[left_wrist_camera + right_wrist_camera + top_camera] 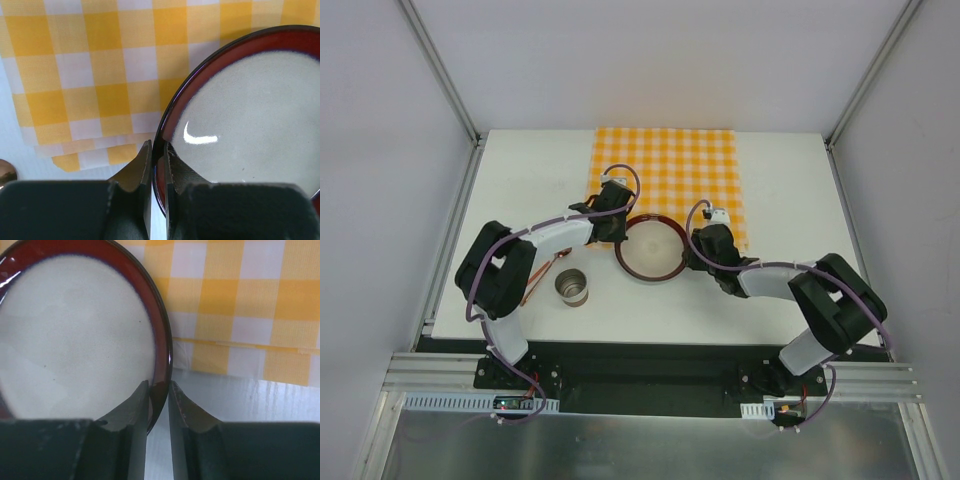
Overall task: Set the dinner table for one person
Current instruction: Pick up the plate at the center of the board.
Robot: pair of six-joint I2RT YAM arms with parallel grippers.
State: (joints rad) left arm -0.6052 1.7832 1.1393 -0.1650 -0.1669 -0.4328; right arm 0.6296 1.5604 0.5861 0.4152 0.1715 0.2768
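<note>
Met white matte tabletop point(780, 290) between grey walls point(380, 150) (checkered cloth point(665, 160) at upper centre); gripped plate point(653, 250) rim with left claw point(157, 150), right claw point(157, 387) still part open around it.

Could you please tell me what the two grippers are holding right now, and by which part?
Only the left one holds the plate by its rim: the left gripper pinches its left edge, and the right gripper is still part open around its right edge.

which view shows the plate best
Top external: the whole plate shows, over the near edge of the cloth. The left wrist shows only its left part, the right wrist its right part, rim between the fingers.
</note>
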